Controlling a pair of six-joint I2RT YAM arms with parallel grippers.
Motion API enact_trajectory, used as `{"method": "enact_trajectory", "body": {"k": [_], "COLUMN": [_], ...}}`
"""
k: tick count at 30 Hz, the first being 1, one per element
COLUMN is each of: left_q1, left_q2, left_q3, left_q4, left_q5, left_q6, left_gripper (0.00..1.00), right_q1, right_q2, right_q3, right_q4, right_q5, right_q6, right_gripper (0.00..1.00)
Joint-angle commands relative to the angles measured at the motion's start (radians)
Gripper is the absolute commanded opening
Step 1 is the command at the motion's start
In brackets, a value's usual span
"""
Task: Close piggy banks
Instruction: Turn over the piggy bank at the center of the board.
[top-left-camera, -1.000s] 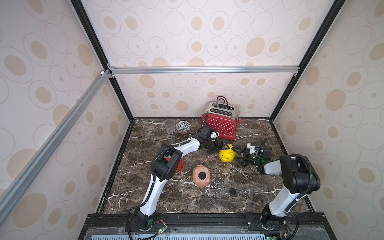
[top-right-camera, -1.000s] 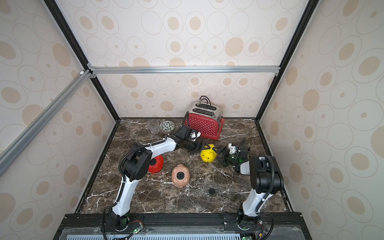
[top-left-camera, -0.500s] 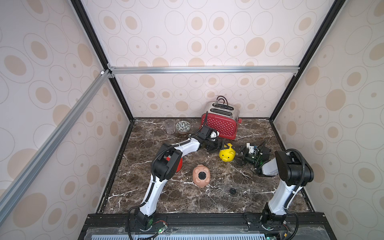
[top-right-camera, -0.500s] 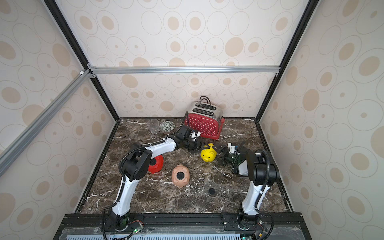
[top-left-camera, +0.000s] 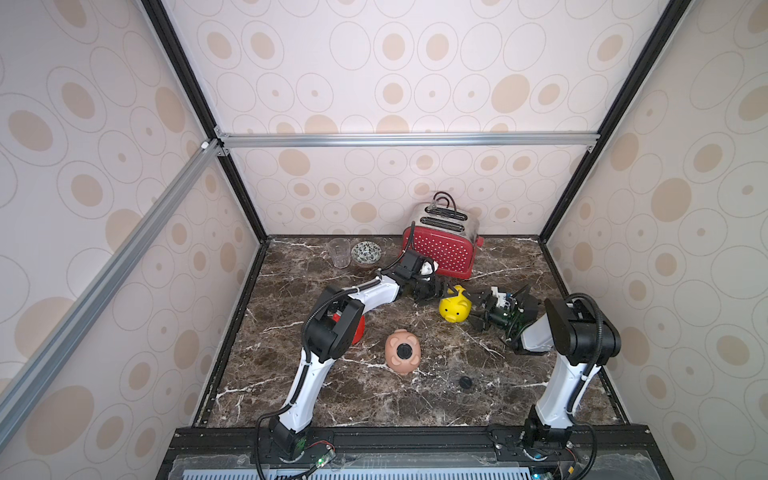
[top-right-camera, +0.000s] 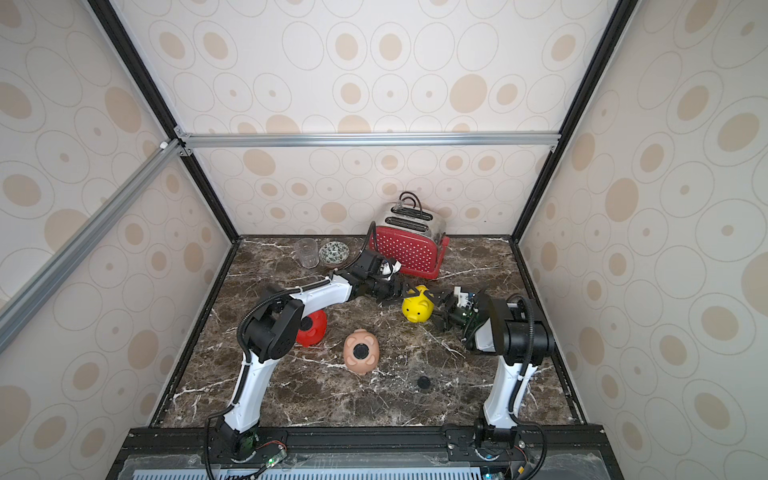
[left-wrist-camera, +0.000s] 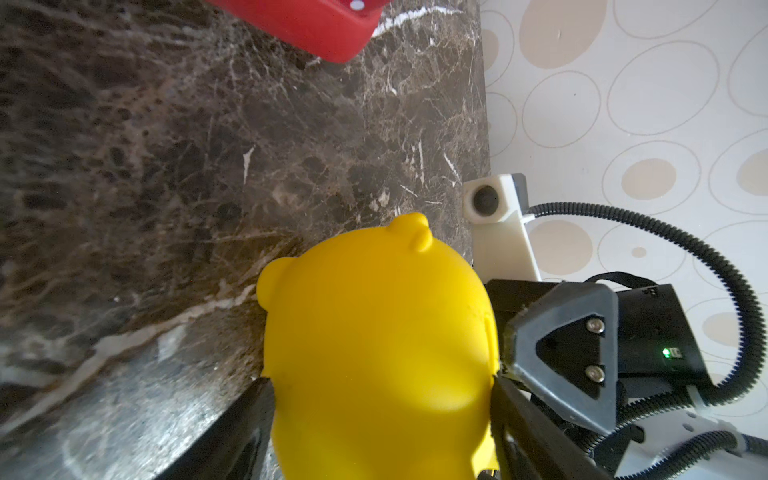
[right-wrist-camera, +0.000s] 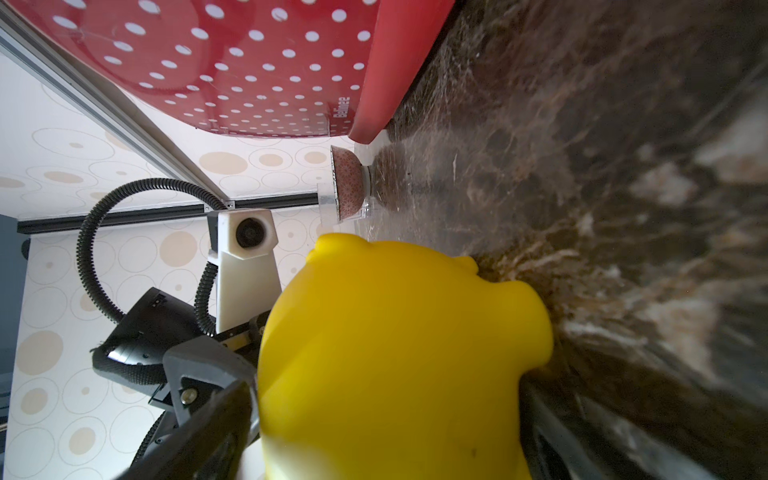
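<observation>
The yellow piggy bank was held above the table just before the toaster, snout toward the arm bases, directly between your grippers. The left gripper clasped its flanks; the right gripper straddled the opposite side, jaws spread wide.

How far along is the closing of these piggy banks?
Apparently done: the pink piggy bank and red piggy bank each show a dark disc in the belly, probably plugs. In hand: the left gripper clamps the yellow piggy bank; the right gripper stands open around it. Remaining: a loose black plug lies on the table.
</observation>
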Motion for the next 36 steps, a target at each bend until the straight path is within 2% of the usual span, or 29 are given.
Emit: {"method": "enact_trajectory", "body": {"k": [1,12,21,36], "left_q1": [-0.001,0.003,0.006,0.008], "left_q2": [-0.013,-0.012,-0.013,-0.011], "left_q3": [-0.009,-0.013,-0.027,-0.046], "left_q4": [-0.017,-0.044,-0.043,-0.039], "left_q5": [-0.003,-0.018,-0.019,-0.016], "left_q6": [0.001,0.02,0.025,0.033], "left_gripper": [0.81,0.8,0.81,0.8], "right_q1": [0.009,0.008,0.008,0.008], "right_q2": [-0.032,-0.147,-0.208,-0.22], "right_q3": [0.005,0.007,0.019,0.025], "right_q4": [0.08,-0.032,-0.19,-0.198], "right_q5": [-0.036,-0.049,-0.045,-0.051], "right_q6": [0.054,0.029,-0.066,-0.059], "right_gripper": [1.0,1.0,1.0,1.0]}}
